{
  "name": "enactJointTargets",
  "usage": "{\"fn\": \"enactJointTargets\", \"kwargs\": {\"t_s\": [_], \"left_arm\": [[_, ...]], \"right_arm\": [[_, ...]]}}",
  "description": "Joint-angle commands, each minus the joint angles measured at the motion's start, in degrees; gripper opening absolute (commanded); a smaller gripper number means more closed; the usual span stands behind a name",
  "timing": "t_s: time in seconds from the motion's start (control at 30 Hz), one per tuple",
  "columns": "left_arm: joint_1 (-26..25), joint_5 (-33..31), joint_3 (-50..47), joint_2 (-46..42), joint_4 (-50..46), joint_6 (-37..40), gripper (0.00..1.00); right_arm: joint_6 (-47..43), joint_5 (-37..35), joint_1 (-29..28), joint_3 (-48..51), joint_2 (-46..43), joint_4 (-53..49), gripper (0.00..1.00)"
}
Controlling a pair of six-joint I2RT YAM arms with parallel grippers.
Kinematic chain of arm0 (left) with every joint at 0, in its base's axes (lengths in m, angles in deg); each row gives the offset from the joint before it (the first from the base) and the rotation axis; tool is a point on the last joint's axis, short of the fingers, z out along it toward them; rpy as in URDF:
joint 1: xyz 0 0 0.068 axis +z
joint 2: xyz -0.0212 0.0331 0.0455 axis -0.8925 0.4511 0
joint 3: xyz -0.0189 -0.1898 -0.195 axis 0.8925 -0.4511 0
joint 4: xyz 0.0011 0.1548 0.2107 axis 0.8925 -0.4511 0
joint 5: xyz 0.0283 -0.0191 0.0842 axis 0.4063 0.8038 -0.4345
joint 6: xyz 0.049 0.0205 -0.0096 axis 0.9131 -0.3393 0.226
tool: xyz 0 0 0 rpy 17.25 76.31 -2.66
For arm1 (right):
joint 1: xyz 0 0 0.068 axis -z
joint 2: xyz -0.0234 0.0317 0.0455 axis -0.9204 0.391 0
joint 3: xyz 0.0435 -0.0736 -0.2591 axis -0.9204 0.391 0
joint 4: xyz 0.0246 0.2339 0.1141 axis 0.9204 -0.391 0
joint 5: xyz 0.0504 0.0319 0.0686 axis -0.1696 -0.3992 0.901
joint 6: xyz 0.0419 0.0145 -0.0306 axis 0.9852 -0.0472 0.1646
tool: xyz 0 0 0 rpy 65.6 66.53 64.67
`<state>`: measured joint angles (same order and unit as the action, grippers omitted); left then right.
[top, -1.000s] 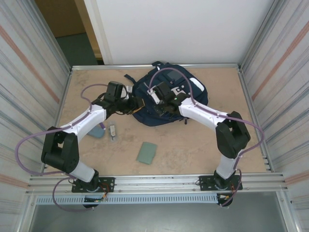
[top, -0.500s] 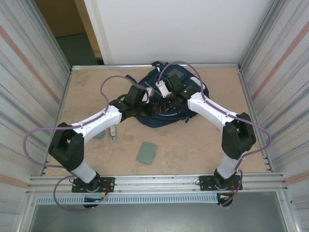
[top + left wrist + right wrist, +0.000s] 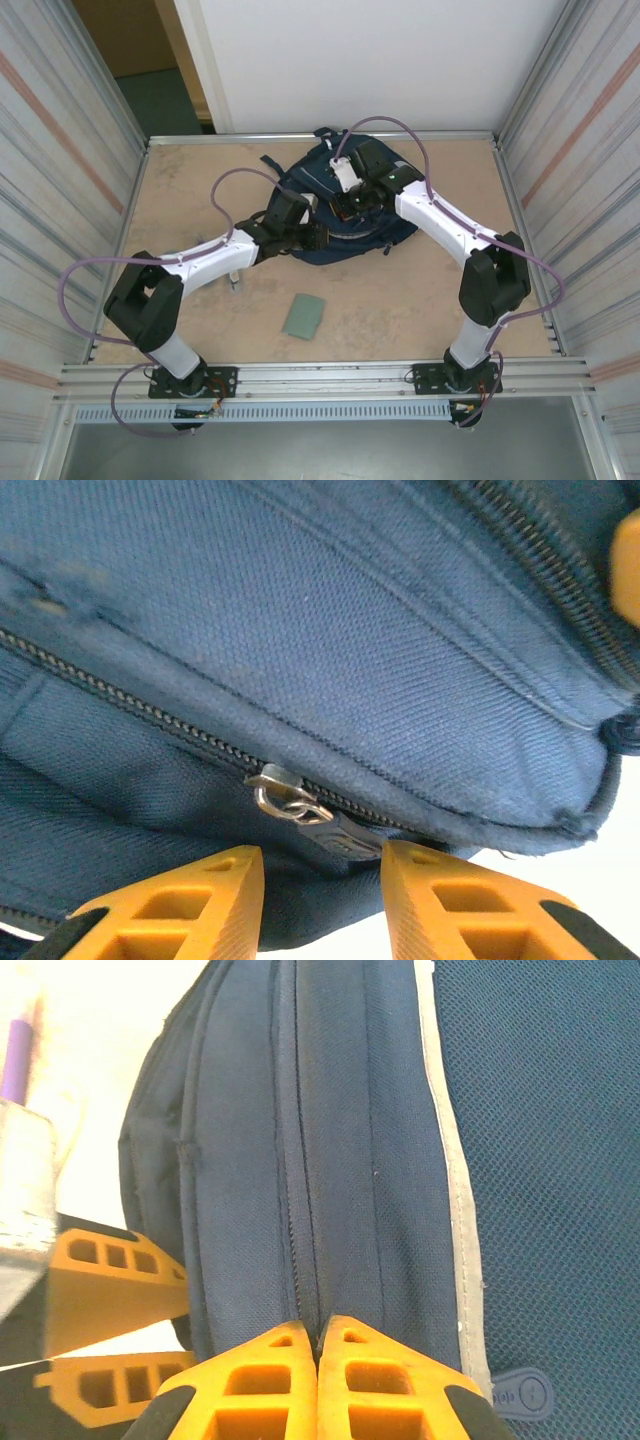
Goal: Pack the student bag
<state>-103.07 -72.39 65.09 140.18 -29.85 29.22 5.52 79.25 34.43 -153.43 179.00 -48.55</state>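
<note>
The student bag (image 3: 345, 215), navy blue, lies at the back middle of the table. My left gripper (image 3: 318, 237) is at the bag's near left edge. In the left wrist view it (image 3: 322, 855) is open, and its orange fingertips (image 3: 215, 880) flank the zip's metal slider (image 3: 290, 798) and black pull tab (image 3: 348, 838) without closing on them. My right gripper (image 3: 352, 205) sits on top of the bag. In the right wrist view its jaws (image 3: 318, 1325) are pressed together on a thin fold of the bag's fabric (image 3: 380, 1160) beside the zip line. The left gripper's fingers (image 3: 110, 1280) show at the left of that view.
A flat green card (image 3: 303, 316) lies on the table in front of the bag. A small metal object (image 3: 233, 280) lies by the left forearm. Corrugated metal walls (image 3: 60, 200) close in both sides, and a rail (image 3: 330, 380) runs along the near edge.
My left gripper has swung right, from the bag's left side to its near edge at the zip. My right gripper has moved toward the back over the bag.
</note>
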Motion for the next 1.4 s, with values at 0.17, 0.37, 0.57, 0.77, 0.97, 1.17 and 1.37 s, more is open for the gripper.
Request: {"fn": "enactJointTargets", "kwargs": {"t_s": [0.17,0.37,0.57,0.77,0.97,1.17,1.37], "left_arm": [[0.06,-1.61,0.29,0.42,3.70,-3.22,0.35],[0.02,-0.71,-1.85,-1.12,9.23,-3.34,0.43],[0.06,-2.17,-3.97,-2.14,11.09,-3.24,0.45],[0.33,-6.89,-4.63,-2.38,7.74,-3.23,0.26],[2.51,-0.67,-6.59,-6.03,7.36,4.11,0.21],[14.70,22.20,-7.56,-2.59,9.43,1.85,0.13],[13.29,19.15,-6.80,-3.04,8.58,13.16,0.00]], "right_arm": [[1.40,3.72,-1.08,-2.80,-1.04,-0.39,0.00],[1.35,3.70,-1.33,-3.49,-0.96,-1.27,0.00],[1.62,4.13,-1.54,-3.91,-0.52,-1.49,0.00],[1.63,3.75,-1.50,-3.85,-0.43,-1.75,0.00],[-0.45,1.89,-1.46,-4.26,-0.02,-3.66,0.00],[-5.75,2.33,-1.44,-6.53,1.40,-8.54,0.00],[-9.47,0.42,-1.30,-7.95,1.87,-10.59,0.00]]}}
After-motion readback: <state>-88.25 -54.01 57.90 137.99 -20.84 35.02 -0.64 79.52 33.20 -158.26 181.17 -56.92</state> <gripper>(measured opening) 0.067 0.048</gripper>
